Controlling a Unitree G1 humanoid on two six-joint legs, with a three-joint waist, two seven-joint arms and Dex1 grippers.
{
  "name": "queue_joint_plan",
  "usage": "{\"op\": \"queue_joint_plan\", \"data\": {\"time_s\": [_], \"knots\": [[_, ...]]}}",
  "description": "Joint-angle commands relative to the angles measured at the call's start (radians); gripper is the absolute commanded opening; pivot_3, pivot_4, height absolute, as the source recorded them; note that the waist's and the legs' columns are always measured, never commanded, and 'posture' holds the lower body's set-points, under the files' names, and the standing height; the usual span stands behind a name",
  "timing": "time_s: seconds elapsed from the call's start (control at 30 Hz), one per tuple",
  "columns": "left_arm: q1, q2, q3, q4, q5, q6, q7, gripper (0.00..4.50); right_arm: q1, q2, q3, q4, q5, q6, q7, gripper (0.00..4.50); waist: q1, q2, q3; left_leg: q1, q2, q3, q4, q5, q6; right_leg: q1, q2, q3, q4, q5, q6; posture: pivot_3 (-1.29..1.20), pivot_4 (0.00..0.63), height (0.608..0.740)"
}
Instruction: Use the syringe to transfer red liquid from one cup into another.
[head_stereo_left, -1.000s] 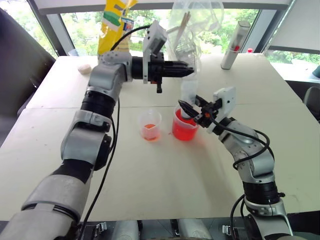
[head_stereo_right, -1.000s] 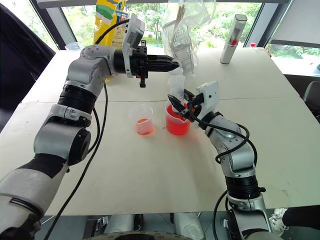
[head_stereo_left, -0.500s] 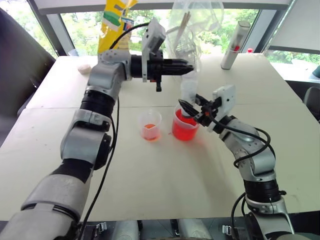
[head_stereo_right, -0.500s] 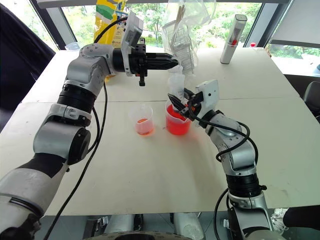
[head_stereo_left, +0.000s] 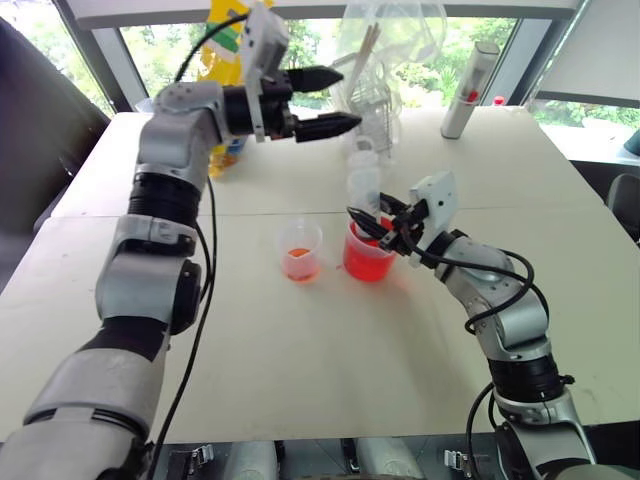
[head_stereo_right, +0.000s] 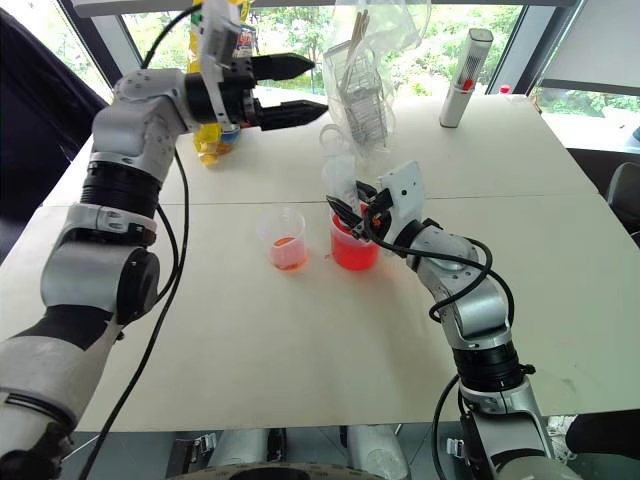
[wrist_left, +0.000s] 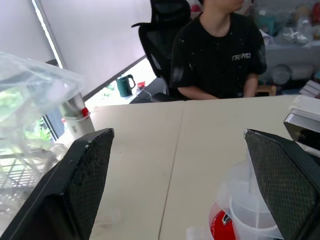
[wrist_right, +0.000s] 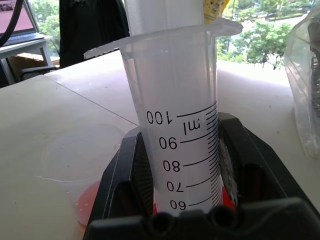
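1. The left gripper (head_stereo_left: 325, 100) hangs high above the table (head_stereo_left: 300, 370) with its two black fingers spread wide and nothing between them. It points toward the crumpled clear plastic bag (head_stereo_left: 385, 60) just past its fingertips.
2. Behind that gripper's arm, at the far table edge, stands a yellow packet (head_stereo_left: 232, 30).
3. Below the left gripper and nearer the robot sits the smaller clear cup (head_stereo_left: 300, 250), upright, with a shallow layer of red liquid (head_stereo_left: 299, 268) at its bottom.
4. Just beside it, on the side toward the right gripper (head_stereo_left: 372, 222), stands the larger cup (head_stereo_left: 368, 255), holding far more of the red liquid.
5. The syringe (wrist_right: 177, 145) stands upright in the larger cup, its lower end down inside it, its plunger top rising well above the rim. In the right wrist view the scale marks face the camera.
6. The right gripper is clamped on the syringe barrel, one finger on each side, just above the larger cup's rim.
7. Well beyond the right gripper, near the far edge, stands a grey-white tube (head_stereo_left: 470, 90) with a red mark.
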Motion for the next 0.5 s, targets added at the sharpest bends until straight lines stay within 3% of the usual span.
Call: {"op": "queue_joint_plan", "data": {"time_s": [0.03,0.5], "knots": [[-0.042,0.049,0.068,-0.042,-0.043,0.033,0.023,4.31,-0.023,-0.005,-0.008,-0.045,0.003,-0.018,0.008,1.39,0.001,0.000,0.000,0.000,0.000,0.000,0.000,0.000,0.000,0.000,0.000,0.000,0.000,0.000,0.000,0.00,0.150,0.739],[0.255,0.231,-0.015,-0.344,-0.019,0.140,-0.076,4.31,-0.133,-0.012,-0.084,-0.083,0.069,0.062,-0.010,1.39,0.002,0.000,0.000,0.001,0.001,0.000,0.000,0.001,-0.002,0.000,-0.001,0.000,0.002,0.000,0.000,0.00,0.150,0.739]]}}
